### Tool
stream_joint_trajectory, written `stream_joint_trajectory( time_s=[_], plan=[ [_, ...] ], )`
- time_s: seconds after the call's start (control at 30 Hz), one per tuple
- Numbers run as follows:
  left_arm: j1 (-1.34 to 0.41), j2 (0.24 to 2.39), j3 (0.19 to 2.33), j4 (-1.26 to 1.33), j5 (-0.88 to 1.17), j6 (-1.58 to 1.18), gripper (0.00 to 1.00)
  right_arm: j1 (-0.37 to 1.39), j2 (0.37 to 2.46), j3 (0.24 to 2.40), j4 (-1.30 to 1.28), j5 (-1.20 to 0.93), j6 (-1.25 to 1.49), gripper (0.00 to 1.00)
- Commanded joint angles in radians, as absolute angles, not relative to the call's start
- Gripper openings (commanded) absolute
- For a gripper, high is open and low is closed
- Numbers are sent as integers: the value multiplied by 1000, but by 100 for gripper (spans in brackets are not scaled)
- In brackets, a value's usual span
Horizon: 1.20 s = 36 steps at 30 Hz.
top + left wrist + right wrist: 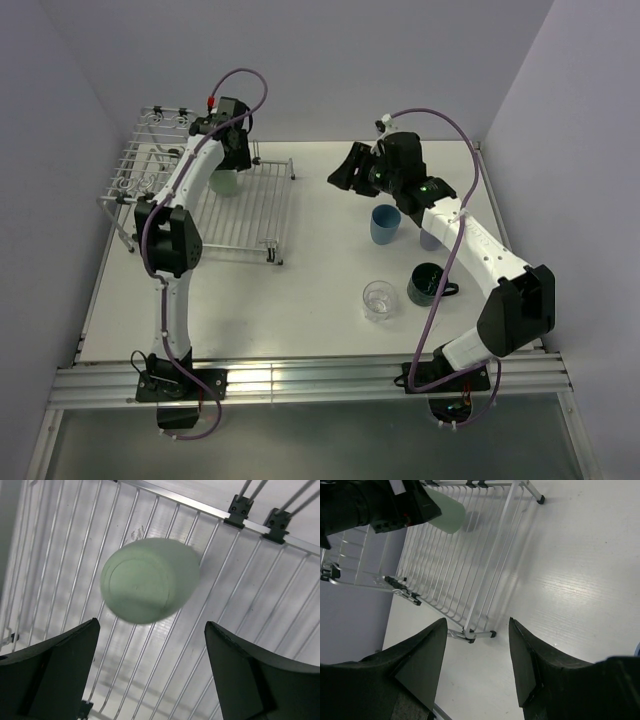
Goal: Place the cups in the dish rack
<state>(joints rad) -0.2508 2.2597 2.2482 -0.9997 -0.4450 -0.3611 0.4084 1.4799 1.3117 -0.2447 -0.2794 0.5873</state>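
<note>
Fingers (60,665) of the left gripper (151,625) hang spread wide above a pale green plastic tumbler (147,580), base up on the white wire dish rack (245,215). Right gripper (477,622), fingers parted and empty, hovers over the white table (570,580).

Seen from above, the small lavender tumbler (431,241) is mostly hidden behind the right arm (470,235); the left arm (190,175) covers part of the pale green tumbler (226,184).

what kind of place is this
Most likely a robot lab test cell, not a kitchen: a white table boxed in by blank pale walls, two white robot arms bolted to a metal rail at its near edge, and just a white wire dish rack and small cups on it.
</note>
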Motion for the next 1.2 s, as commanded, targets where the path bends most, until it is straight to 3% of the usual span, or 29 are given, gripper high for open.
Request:
stream_joint_trajectory(
  time_s=[0.0,0.23,0.5,0.83,1.17],
  plan=[
    [-285,2129,2218,-1012,-505,-376,93,416,1473,1364,-256,-244,557,60],
    [-373,1938,2071,-991,-525,-410,92,423,1392,1341,-368,-88,491,60],
    [-505,1620,1746,-784,-339,-452,91,422,1289,1207,-492,244,430,62],
    [-557,1473,1550,-614,-190,-486,92,422,1416,1146,-479,305,429,55],
    [-555,1439,1506,-603,-176,-479,91,422,1528,1196,-474,290,425,53]
  ],
)
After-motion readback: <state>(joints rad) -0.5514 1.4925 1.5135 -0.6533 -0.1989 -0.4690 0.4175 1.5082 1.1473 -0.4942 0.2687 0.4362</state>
